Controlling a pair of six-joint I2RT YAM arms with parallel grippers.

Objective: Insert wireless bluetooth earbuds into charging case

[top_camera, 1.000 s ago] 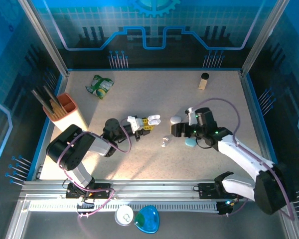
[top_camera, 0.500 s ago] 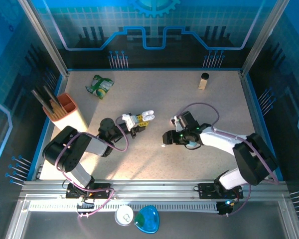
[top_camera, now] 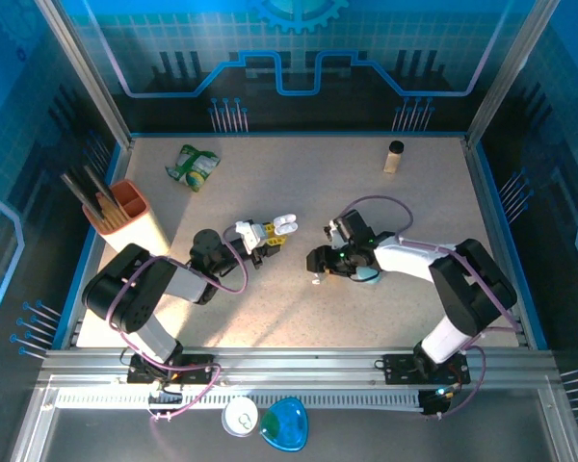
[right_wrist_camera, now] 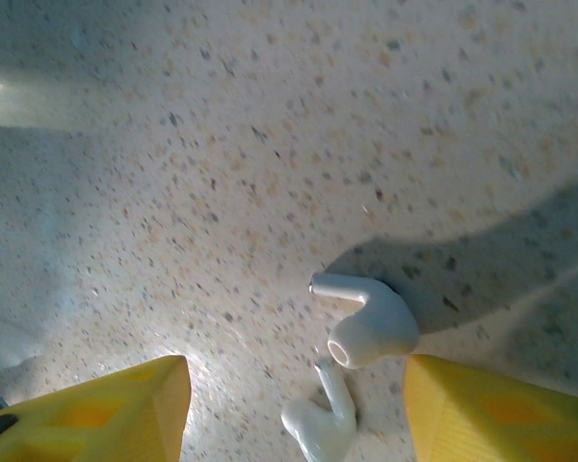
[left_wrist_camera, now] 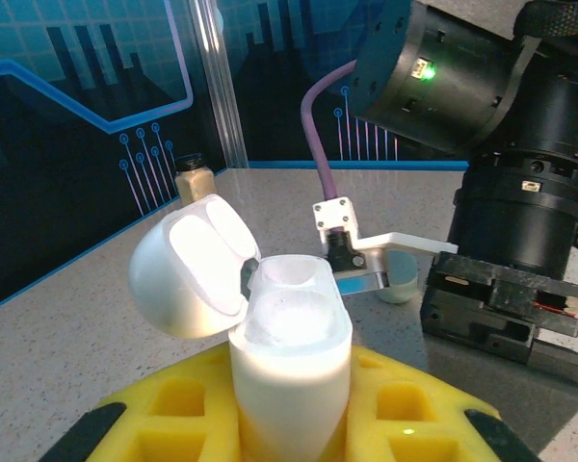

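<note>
- The right pincer point(right_wrist_camera: 294, 390) hangs spread, yellow tips at the lower corners of its wrist view, straddling two small white plastic earbuds point(right_wrist_camera: 366, 325) on the speckled grey bench point(right_wrist_camera: 222, 144), lower centre.
- I'd come straight down and close on the upper one alone; the two lie just beside each other.
- The left pincer point(left_wrist_camera: 289, 428) pinches the white pebble-shaped charging case point(left_wrist_camera: 291, 337), lid open, mid-frame.
- Glare washes out the case's sockets.

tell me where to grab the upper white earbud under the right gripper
Probably the bulbous head of the upper earbud, taken from straight above by the right gripper. The thin stem lies flat on the table and offers little to pinch; the second earbud lies close beside, so keep the grip narrow.
</note>
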